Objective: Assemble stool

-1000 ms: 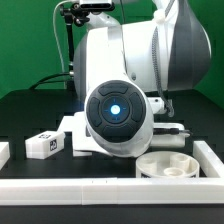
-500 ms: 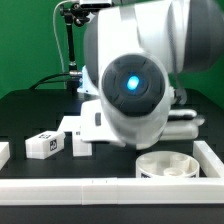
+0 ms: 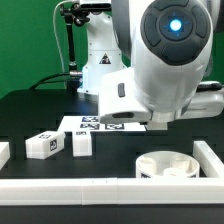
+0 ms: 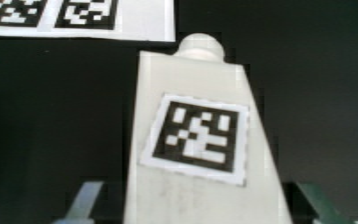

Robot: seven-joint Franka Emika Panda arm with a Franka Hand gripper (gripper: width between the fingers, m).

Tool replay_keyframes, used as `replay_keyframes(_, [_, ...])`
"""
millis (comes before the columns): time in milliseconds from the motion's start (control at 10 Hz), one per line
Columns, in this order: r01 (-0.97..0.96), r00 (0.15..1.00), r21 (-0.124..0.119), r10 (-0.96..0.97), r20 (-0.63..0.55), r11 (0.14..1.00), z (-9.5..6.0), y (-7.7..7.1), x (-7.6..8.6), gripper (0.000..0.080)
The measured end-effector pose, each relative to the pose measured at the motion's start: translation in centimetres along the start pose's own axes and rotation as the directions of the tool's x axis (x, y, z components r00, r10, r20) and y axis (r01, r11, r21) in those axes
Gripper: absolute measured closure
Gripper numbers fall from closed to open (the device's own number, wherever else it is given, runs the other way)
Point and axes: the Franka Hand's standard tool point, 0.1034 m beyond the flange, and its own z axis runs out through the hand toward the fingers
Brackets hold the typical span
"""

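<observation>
Wrist view: stool leg (image 4: pixel 195 125) inside closed gripper (image 4: pixel 197 205)

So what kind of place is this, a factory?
More likely a robot test lab: a robot arm stands over a black table fenced by white rails, with a marker board of square tags and a green backdrop.

Marker board (image 3: pixel 95 124) flat on black table (image 3: pixel 30 110); white rail (image 3: pixel 90 187) along its edge.
</observation>
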Motion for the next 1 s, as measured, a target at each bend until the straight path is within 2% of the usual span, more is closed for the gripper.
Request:
replay_keyframes(200, [0.002,1.000,-0.001,-0.002,-0.003,1.000,-0.1,-0.1,0.0,0.0472])
replay_keyframes(300, [0.024,0.997,-0.005,-0.024,-0.074,1.000,-1.4,-0.4,0.5,0.0472])
replay_keyframes(400, [0.030,0.985,-0.010,-0.031,-0.172,1.000,-3.1,-1.1,0.3,0.0472])
replay_keyframes(600, [0.033,0.955,-0.016,-0.037,-0.294,0.999,-5.0,-1.8,-0.7,0.0472])
replay_keyframes(700, [0.030,0.943,-0.015,-0.033,-0.331,0.999,-5.9,-2.0,-1.0,0.0472])
replay_keyframes(800, [0.031,0.908,-0.016,-0.035,-0.418,0.999,-6.6,-2.4,-0.6,0.0472])
replay_keyframes(1000, [0.031,0.841,-0.016,-0.035,-0.540,0.999,-6.8,-2.4,-0.2,0.0472])
